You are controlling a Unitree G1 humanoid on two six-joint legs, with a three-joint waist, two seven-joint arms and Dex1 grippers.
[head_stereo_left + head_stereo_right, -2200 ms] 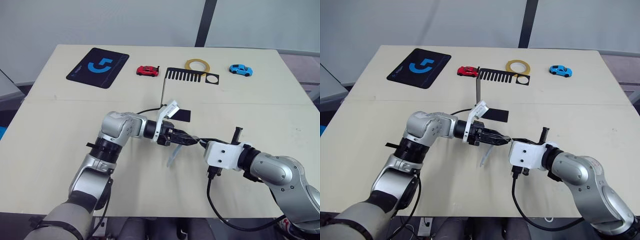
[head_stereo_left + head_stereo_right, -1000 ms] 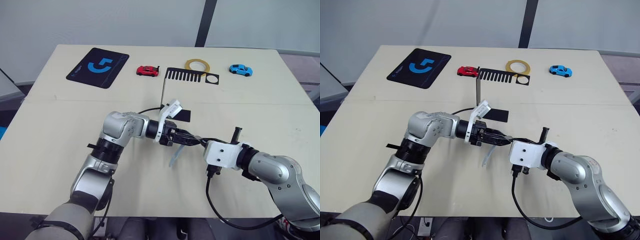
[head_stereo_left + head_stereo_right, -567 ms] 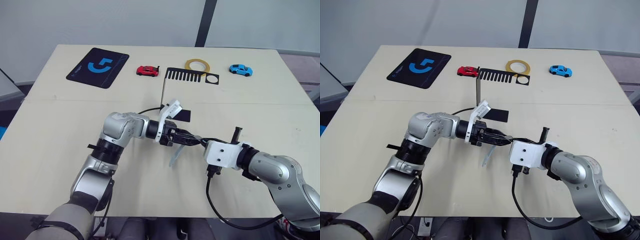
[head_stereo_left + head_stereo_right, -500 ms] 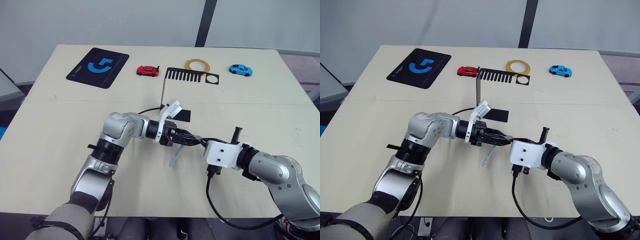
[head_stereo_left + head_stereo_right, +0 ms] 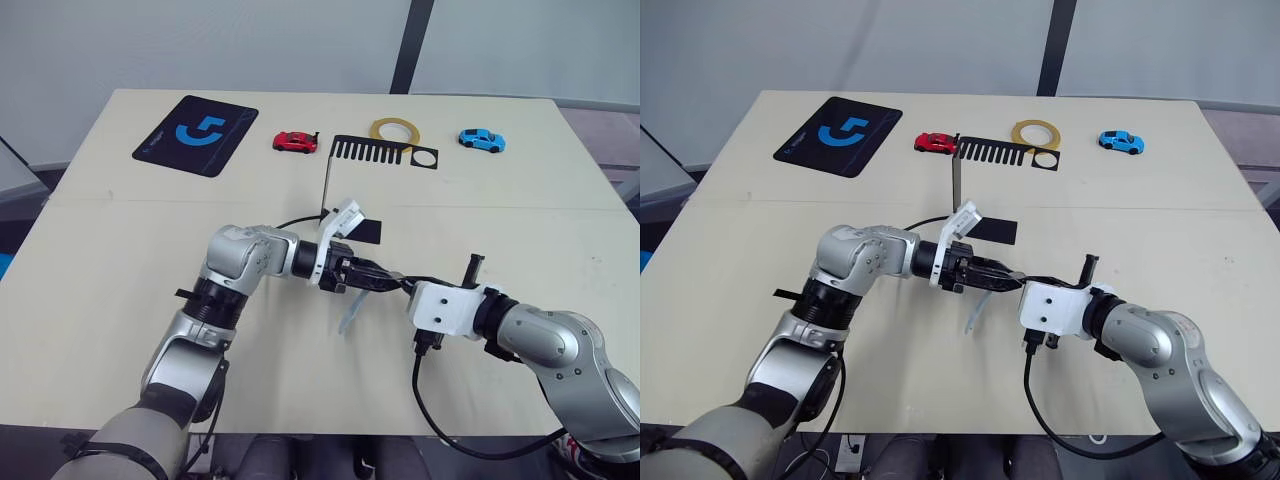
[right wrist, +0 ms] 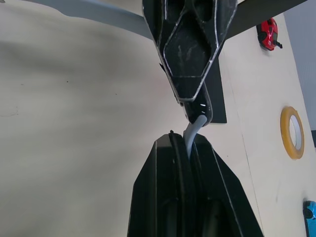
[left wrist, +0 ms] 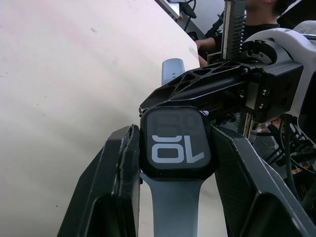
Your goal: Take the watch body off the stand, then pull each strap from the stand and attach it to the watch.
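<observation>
My left gripper is shut on the watch body, a black rounded-square case whose screen shows white digits. One pale grey-blue strap hangs from the case toward the table. My right gripper is shut on the other strap, whose end meets the far edge of the case between the two grippers. The grippers meet tip to tip above the table's middle. The black stand rises behind them, its comb-slotted top plate bare and its base just behind my left wrist.
At the back of the table lie a black mouse pad with a blue logo, a red toy car, a yellow tape ring and a blue toy car. A black cable loops beneath my right forearm.
Since the earliest frames my left gripper with the watch has edged slightly toward the right gripper. Over the last second nothing has visibly moved.
</observation>
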